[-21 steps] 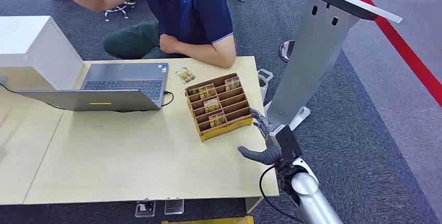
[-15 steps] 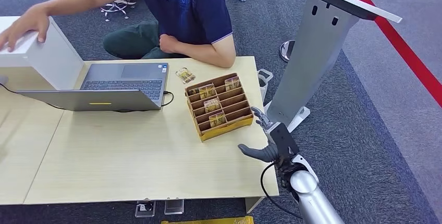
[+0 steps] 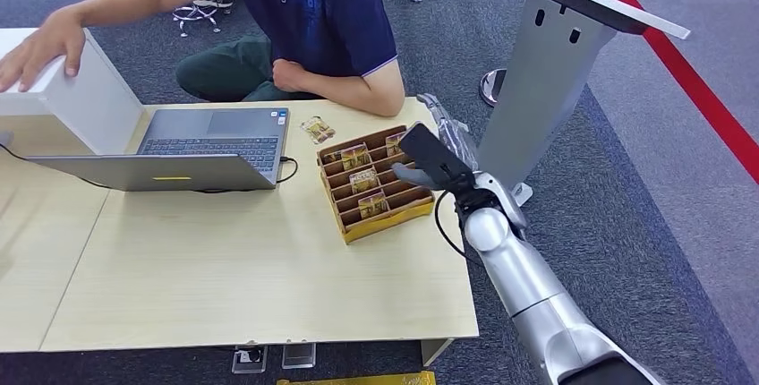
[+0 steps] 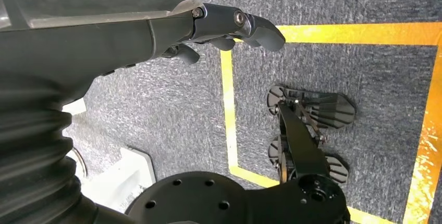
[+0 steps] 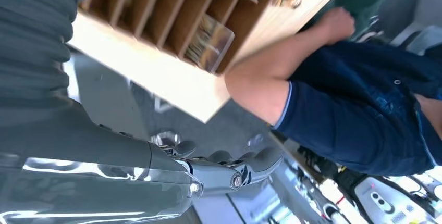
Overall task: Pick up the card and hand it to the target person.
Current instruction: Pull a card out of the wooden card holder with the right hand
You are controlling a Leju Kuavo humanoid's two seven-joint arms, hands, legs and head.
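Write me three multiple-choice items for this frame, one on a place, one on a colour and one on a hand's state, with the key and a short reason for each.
1. Where does the loose card lie?
A. on the table between the laptop and the card box
B. on the laptop keyboard
C. on the carpet

2. What colour is the person's shirt?
A. white
B. dark blue
C. red

3. What is the right hand doing?
A. pinching a card
B. resting on the laptop
C. held over the far right corner of the card box, empty

Key: 1 A, the card sits on bare table beside the laptop and the card box. 2 B, the polo is navy. 3 C, the fingers are apart with nothing in them.
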